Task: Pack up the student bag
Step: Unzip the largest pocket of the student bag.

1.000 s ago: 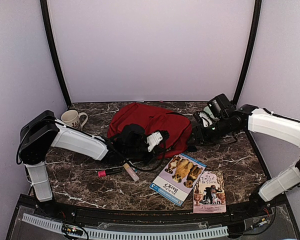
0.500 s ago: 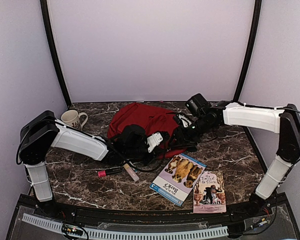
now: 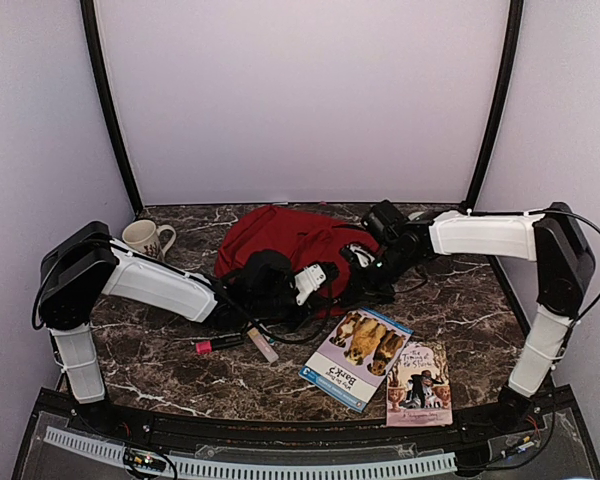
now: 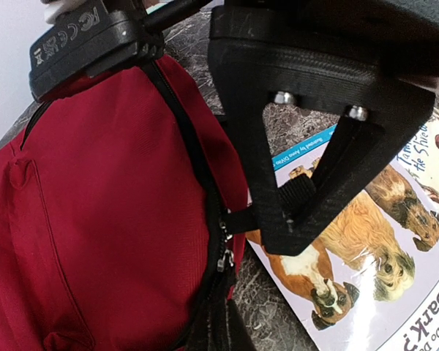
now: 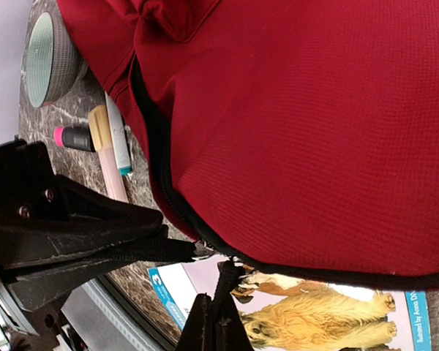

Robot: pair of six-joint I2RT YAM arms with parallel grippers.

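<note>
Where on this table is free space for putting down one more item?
Bare marble shows at the front left, between the pens and the table edge, and right of the books. Around the student bag it is crowded.

Dark-red student bag [image 3: 280, 230] on brown white-veined marble table [image 3: 460, 310].

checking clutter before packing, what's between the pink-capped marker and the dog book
Top view: a pale stick beside the marker, then bare marble crossed by a black cable, up to the dog book.
</note>
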